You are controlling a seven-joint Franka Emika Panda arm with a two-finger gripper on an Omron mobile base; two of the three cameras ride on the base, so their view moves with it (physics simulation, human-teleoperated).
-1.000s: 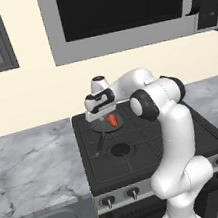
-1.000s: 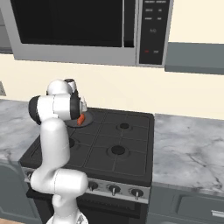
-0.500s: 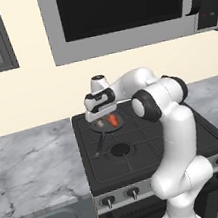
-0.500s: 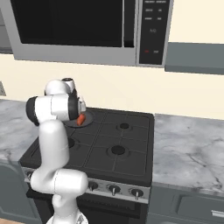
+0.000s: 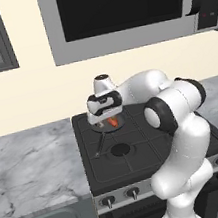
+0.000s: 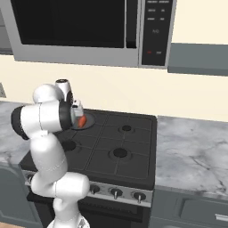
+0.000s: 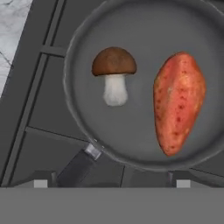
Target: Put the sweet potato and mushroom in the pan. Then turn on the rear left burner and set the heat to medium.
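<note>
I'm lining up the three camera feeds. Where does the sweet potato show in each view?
Left base view: sweet potato, an orange patch just below the gripper, on the stove's rear left.
Right base view: orange sliver beside the arm's wrist.
Hand view: right half of the picture, lying in the pan.
Shared landmark: the pan.

Your arm reaches from the near right up and bends left toward the far side, wrist turned down. Your gripper [image 5: 105, 124] hangs low with its fingertips [image 7: 40, 183] spread wide, holding nothing.
</note>
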